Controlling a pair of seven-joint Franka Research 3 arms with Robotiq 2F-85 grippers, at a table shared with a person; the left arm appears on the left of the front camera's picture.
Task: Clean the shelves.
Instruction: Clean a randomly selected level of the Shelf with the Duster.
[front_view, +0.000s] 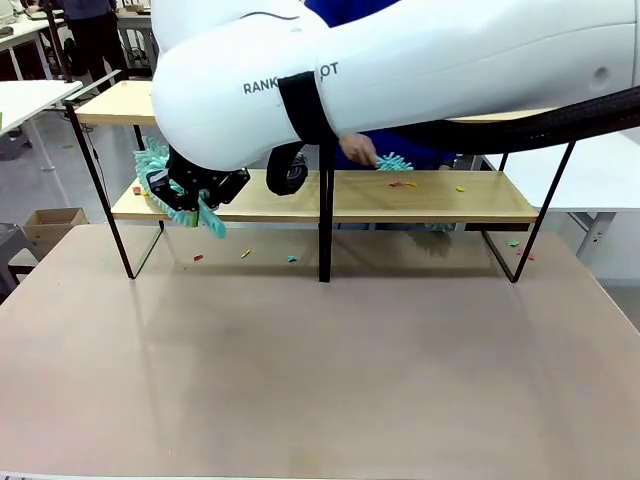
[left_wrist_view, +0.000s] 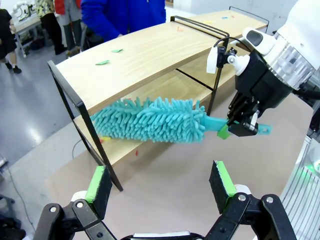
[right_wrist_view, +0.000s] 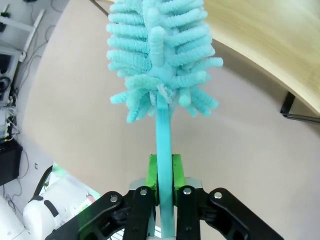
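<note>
The shelves (front_view: 430, 205) stand across the far half of the table, two light-wood boards on a black frame. My right gripper (front_view: 187, 195) is shut on the handle of a teal fluffy duster (front_view: 155, 162) at the left end of the lower board. In the left wrist view that duster (left_wrist_view: 150, 120) lies along the lower board's front edge, held by the right gripper (left_wrist_view: 243, 125). The right wrist view looks straight along the duster (right_wrist_view: 160, 55), with the green pads (right_wrist_view: 177, 172) clamping its handle. My left gripper (left_wrist_view: 160, 182) hovers open over the table in front of the shelves (left_wrist_view: 140, 50).
A person's hand (front_view: 356, 150) holds a second teal duster (front_view: 394, 162) on the lower board behind the central post (front_view: 325, 225). Small coloured scraps (front_view: 402, 184) lie on the lower board, on the top board (left_wrist_view: 102, 62) and on the table (front_view: 245, 253) under the shelves.
</note>
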